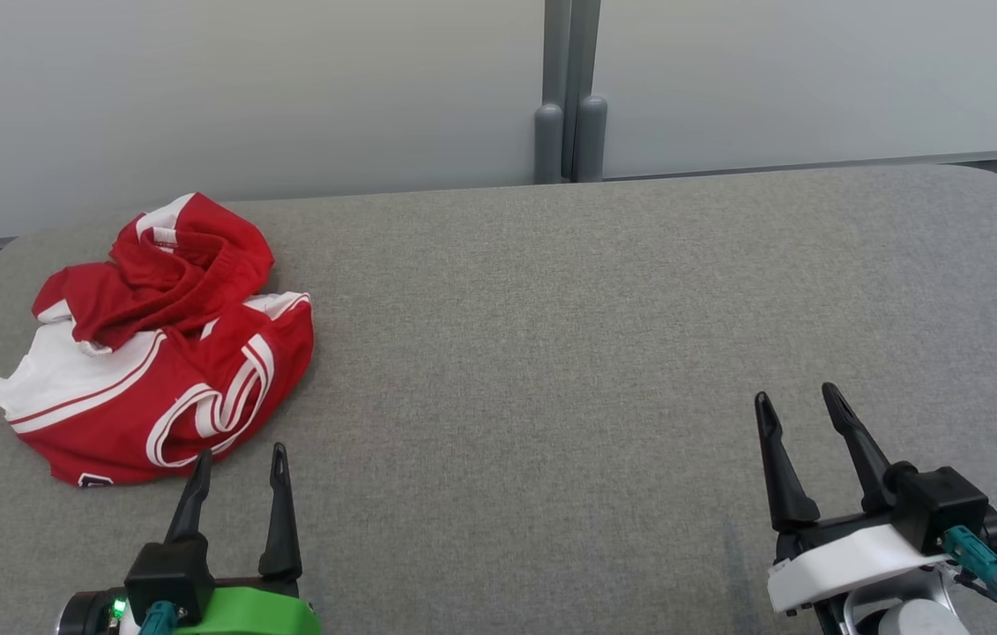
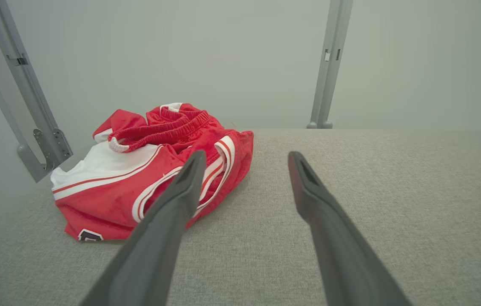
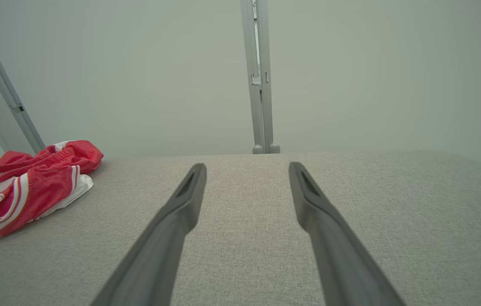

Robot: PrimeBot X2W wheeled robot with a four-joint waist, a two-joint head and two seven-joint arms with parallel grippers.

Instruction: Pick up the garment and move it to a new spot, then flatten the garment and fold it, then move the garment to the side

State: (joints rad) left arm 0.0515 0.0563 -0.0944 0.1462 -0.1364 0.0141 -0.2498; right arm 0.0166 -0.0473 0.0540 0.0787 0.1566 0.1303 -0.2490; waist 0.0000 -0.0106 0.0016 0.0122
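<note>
Both claws sit nearest me: my left claw [image 1: 241, 451] and my right claw [image 1: 796, 393] are wide open, holding nothing. A crumpled red and white garment [image 1: 154, 353] lies just past the left claw, on the far left of the grey desk [image 1: 551, 353].

One crumpled red-and-white garment [image 1: 159, 344] lies on one grey surface [image 1: 551, 353]. There are two end effectors, the left end effector [image 1: 241, 451] and the right end effector [image 1: 797, 393], each with two dark fingers [image 1: 280, 511], four altogether. Two grey posts [image 1: 548, 141] stand side by side behind.
</note>
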